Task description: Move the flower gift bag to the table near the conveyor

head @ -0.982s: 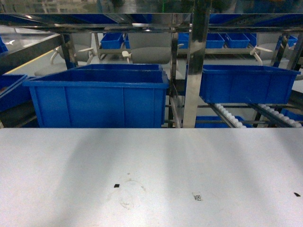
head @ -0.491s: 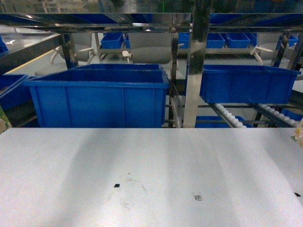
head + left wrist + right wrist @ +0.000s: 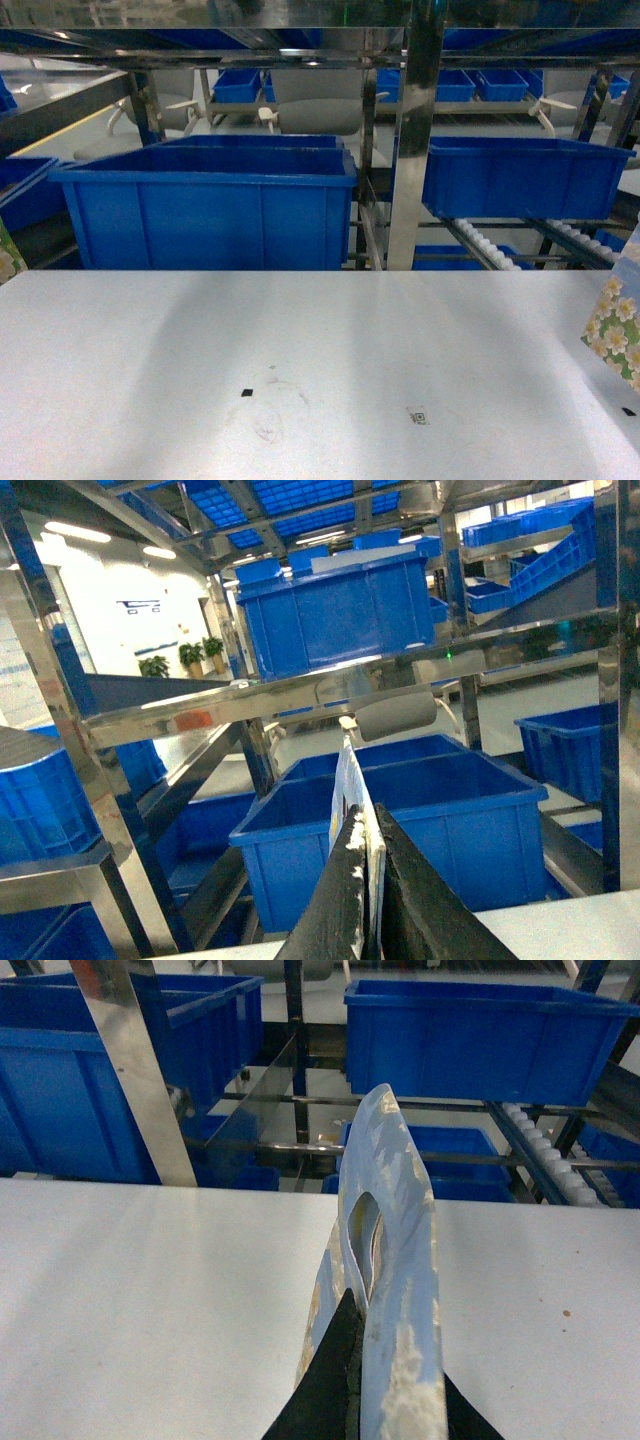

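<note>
The flower gift bag [image 3: 615,325] shows at the head view's right edge, daisy-printed, hanging just over the table [image 3: 320,340]. In the right wrist view my right gripper [image 3: 375,1305] is shut on this pale-blue bag [image 3: 395,1220] below its handle hole, above the white tabletop [image 3: 150,1280]. My left gripper [image 3: 365,815] is shut on a thin printed paper bag [image 3: 350,770] seen edge-on; a flowered sliver [image 3: 7,262] of it shows at the head view's left edge. The conveyor [image 3: 485,245] with white rollers slopes behind the table's far edge at the right. Neither gripper itself appears in the head view.
A large blue bin [image 3: 210,205] stands behind the table's far edge at the left, another blue bin [image 3: 520,178] rests on the roller track at the right. A steel rack post [image 3: 415,140] rises between them. A small code sticker [image 3: 417,416] lies on the tabletop.
The flower gift bag has come into the head view from the right edge and moved further left and down. The flowered sliver at the left edge has also appeared.
</note>
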